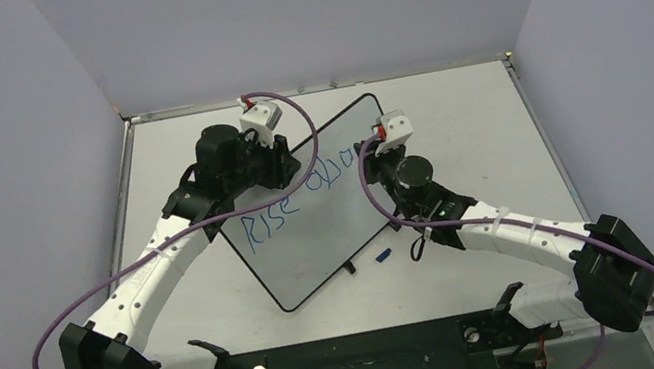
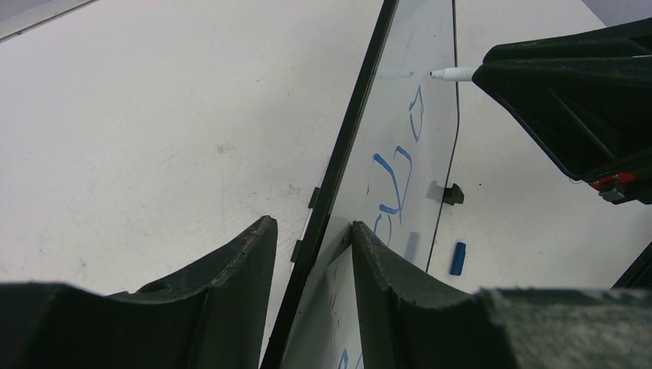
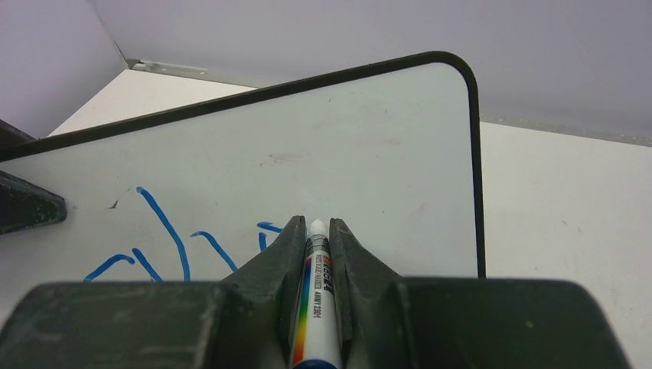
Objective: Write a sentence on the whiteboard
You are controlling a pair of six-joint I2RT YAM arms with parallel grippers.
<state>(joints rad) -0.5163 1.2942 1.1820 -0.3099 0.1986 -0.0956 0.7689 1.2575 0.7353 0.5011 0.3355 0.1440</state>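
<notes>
Marker (image 3: 316,307): held lengthwise in the right gripper (image 3: 315,227), both fingers pressed against its barrel and the white tip poking out just past them.
Tip: in the left wrist view the tip and its faint reflection sit apart, so I judge it just off the surface, not writing.
Whiteboard (image 1: 314,248): stands mid-table, turned on a diagonal in the overhead view. The tip is at about 2 o'clock on it, near the rounded corner.
Sentence (image 1: 266,224): blue letters only partly done. I read "Rise" and the start of a second word running toward 1 o'clock. The rest is unwritten.
Left gripper (image 2: 311,227): its jaws straddle the board's 10 o'clock edge. A sliver of table shows between the outer finger and the frame, so I cannot tell whether it really pinches.
Cap (image 1: 382,256): small and blue, lying on the table (image 1: 497,134) at about 5 o'clock from the board, beside a black foot (image 1: 350,268).
Risk, push: if that left hold is loose, pen pressure could rock or slide the board and break my strokes.
Risk, room: the line is nearing the frame, so later letters may crowd or run off.
Risk, smear: my right fingers ride close to wet ink.
</notes>
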